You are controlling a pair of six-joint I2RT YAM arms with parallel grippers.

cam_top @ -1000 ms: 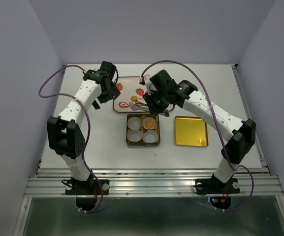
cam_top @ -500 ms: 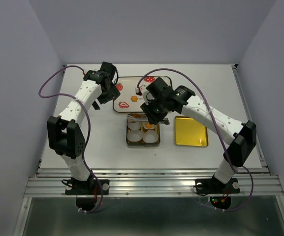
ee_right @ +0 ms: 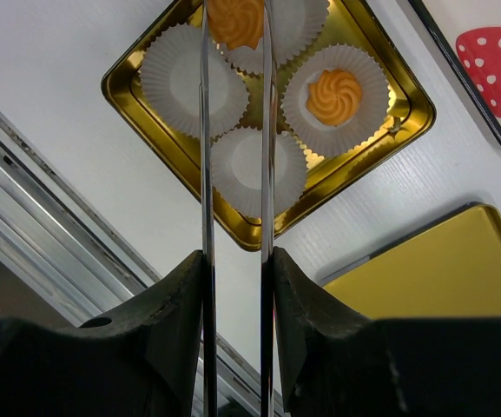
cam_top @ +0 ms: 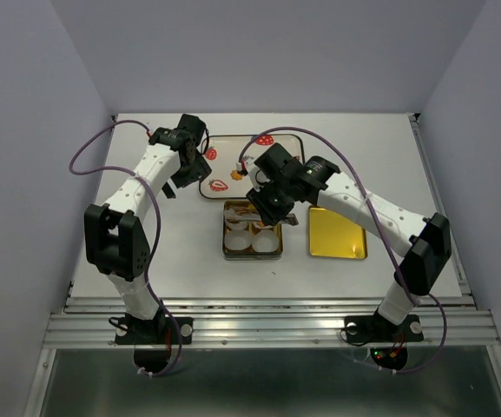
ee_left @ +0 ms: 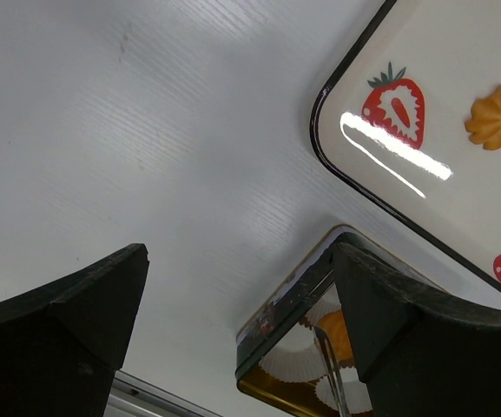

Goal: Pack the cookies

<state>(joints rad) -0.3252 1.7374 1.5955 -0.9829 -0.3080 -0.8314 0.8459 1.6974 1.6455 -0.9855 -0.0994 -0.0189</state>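
Observation:
My right gripper (ee_right: 235,261) is shut on metal tongs (ee_right: 205,130). The tong tips hold one orange cookie (ee_right: 235,22) over a back paper cup of the gold tin (ee_right: 259,241). Another cookie (ee_right: 334,95) lies in a neighbouring white cup. In the top view the right gripper (cam_top: 272,204) hangs over the tin's (cam_top: 226,245) back edge. One more cookie (cam_top: 237,174) lies on the strawberry tray (cam_top: 220,165); it also shows in the left wrist view (ee_left: 497,117). My left gripper (cam_top: 174,180) is open and empty over the table left of the tray.
The tin's gold lid (cam_top: 337,233) lies flat just right of the tin. Two white paper cups (ee_right: 185,80) in the tin hold nothing. The tray edge (ee_left: 354,178) and the tin corner (ee_left: 289,317) show in the left wrist view.
My right gripper has moved from the tray forward to above the tin, carrying a cookie in the tongs. The left arm has stayed nearly still.

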